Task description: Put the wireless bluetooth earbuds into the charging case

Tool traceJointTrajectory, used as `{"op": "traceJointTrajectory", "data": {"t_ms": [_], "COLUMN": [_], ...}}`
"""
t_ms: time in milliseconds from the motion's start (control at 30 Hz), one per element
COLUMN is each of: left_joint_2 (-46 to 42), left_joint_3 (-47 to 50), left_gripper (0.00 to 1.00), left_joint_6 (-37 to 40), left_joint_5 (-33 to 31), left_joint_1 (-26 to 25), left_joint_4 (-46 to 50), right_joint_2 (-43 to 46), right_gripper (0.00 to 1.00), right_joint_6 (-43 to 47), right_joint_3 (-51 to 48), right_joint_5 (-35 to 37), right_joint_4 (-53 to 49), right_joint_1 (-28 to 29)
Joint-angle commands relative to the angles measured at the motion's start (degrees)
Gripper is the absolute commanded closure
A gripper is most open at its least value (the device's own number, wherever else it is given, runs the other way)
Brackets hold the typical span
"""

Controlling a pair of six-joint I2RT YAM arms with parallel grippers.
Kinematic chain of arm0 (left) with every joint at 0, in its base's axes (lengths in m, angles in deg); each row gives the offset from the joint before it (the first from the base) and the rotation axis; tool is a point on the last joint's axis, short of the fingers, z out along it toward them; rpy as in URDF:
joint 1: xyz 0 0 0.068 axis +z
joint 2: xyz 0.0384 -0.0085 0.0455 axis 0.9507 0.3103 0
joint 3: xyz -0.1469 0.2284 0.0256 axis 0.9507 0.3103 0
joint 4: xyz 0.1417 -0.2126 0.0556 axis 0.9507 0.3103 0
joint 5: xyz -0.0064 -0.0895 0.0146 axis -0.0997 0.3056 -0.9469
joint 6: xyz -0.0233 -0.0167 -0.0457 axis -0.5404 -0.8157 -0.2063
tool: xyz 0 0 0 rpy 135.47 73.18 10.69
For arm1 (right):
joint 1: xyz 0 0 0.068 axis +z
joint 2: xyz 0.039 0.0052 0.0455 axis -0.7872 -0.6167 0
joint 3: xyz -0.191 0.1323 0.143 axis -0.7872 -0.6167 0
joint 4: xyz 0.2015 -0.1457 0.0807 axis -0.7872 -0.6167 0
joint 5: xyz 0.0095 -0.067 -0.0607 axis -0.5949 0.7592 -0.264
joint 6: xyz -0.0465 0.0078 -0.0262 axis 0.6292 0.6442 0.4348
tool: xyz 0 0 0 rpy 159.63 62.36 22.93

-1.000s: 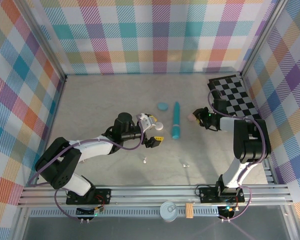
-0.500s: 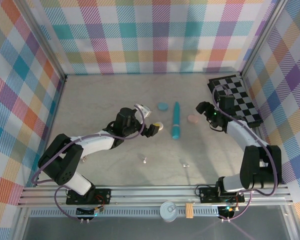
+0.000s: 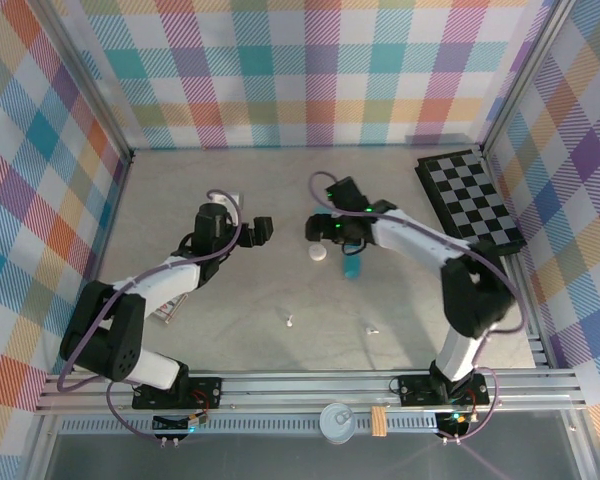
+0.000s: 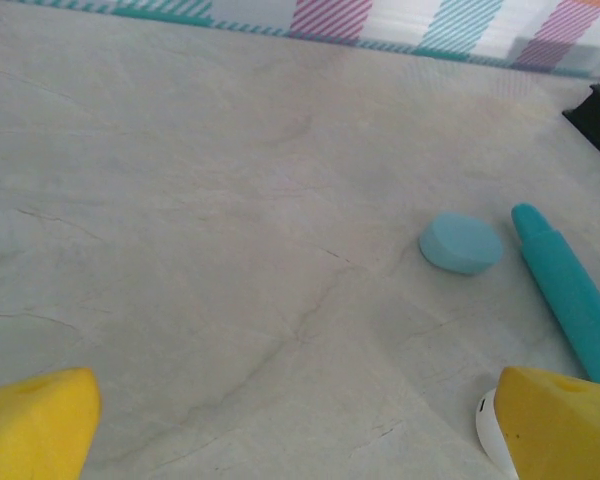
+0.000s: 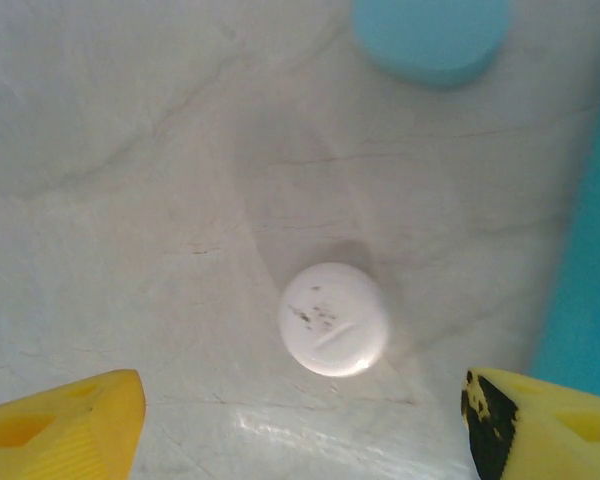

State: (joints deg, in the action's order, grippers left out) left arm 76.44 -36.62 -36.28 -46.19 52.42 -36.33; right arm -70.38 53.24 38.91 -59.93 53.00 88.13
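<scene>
Earbuds (image 3: 290, 321): I make out two tiny pale specks lying on the counter (image 3: 180, 190) in the top view. One is near the middle of the near side, and the second earbud (image 3: 369, 328) is to its right. They are well apart from each other and from both tools.
Earbud axis: both are too small for me to tell which way a stem points or how the long axis lies.
White case (image 5: 333, 319): a round disc lying flat on the counter, farther from the arm bases than the earbuds. Its top carries a few dark specks and a short slanted line.
Right tool (image 5: 305, 428): spread wide and gripping nothing. The white case sits between its yellow fingertips and slightly ahead of them, touching neither.
Right arm: stretched from the right side across to the middle of the counter.
Left tool (image 4: 298, 425): fully spread and empty, over bare counter just left of the white case. The edge of the case peeks out behind one fingertip.
Blue case (image 4: 460, 243): oval and flat, beyond the white case and near the far tip of the stick.
Teal stick (image 4: 570, 290): its long axis runs near to far, to the right of both cases, with the rounded end toward the back wall.
Checkered board (image 3: 470, 195): in the far right corner, well apart.
</scene>
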Motion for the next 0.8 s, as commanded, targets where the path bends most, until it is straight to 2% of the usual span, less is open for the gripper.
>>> {"op": "traceJointTrajectory", "data": {"t_ms": [0,133,267,467,767], "left_joint_2": [-2.86,-4.49,-4.61,-3.05,-3.56], "left_joint_3": [1.24,2.09,2.41,1.53,1.61], "left_gripper": [0.0,0.0,0.0,0.0,0.0], "left_joint_6": [-0.91,-0.65,-0.65,-1.35,-1.8], "left_joint_5": [-0.54,-0.79,-0.91,0.15,0.23], "left_joint_1": [0.74,0.96,1.14,1.14,1.14], "left_joint_4": [3.05,4.4,4.33,3.32,4.27], "right_joint_2": [-6.14,-12.47,-14.78,-16.84,-18.09], "right_gripper": [0.2,0.25,0.28,0.39,0.47], "right_joint_6": [1.87,2.7,3.16,3.68,4.42], "right_joint_3": [5.33,11.24,12.17,12.64,12.77], "right_joint_5": [5.83,9.01,9.77,7.73,5.87], "right_joint_4": [-7.06,-12.49,-13.14,-11.47,-11.16], "right_joint_1": [2.01,3.02,3.17,3.17,3.18]}}
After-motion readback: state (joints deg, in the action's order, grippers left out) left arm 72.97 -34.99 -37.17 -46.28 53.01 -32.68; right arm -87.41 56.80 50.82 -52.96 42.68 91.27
